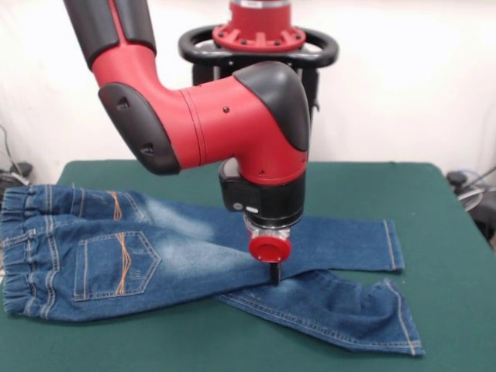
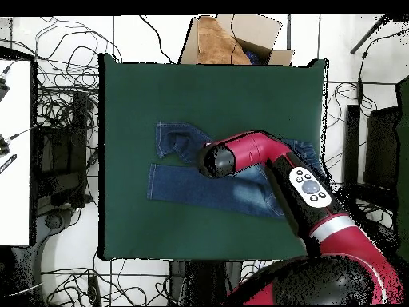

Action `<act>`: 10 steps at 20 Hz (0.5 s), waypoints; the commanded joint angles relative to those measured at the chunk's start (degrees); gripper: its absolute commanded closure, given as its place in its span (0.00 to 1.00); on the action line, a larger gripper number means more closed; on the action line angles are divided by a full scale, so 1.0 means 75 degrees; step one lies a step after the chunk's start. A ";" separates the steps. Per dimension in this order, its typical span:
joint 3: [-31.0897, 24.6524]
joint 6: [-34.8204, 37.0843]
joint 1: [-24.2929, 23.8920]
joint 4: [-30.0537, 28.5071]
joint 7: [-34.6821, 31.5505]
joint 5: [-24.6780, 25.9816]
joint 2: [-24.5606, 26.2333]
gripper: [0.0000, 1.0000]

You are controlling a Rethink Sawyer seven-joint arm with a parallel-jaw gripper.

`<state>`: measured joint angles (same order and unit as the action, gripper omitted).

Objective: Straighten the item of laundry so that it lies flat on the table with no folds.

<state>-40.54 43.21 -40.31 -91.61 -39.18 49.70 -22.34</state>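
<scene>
The item of laundry, a small pair of blue jeans, lies back side up on the green table. Its gathered waistband is at the left and both legs reach right. The far leg lies straight. The near leg angles off towards the front edge, with a fold about halfway down. My gripper points straight down and touches the denim at the fold in the near leg. In the overhead view the arm's wrist hides the gripper and covers part of the jeans; both legs show on the table.
A cardboard box stands just beyond the table's far edge in the overhead view. Cables lie on the floor around the table, and a white surface sits at the left. Green cloth shows round the legs of the jeans.
</scene>
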 commanded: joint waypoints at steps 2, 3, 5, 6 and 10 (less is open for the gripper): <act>-0.0542 0.0463 0.0099 0.0771 0.1614 -0.0151 0.0117 1.00; -0.0553 0.0462 0.0112 0.0790 0.1610 -0.0158 0.0112 1.00; -0.0567 0.0460 0.0134 0.0819 0.1583 -0.0179 0.0084 1.00; -0.0580 0.0452 0.0140 0.0838 0.1573 -0.0187 0.0084 1.00; -0.0647 0.0396 0.0154 0.0974 0.1537 -0.0218 0.0060 1.00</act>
<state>-41.24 43.21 -40.31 -89.74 -39.18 49.22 -22.31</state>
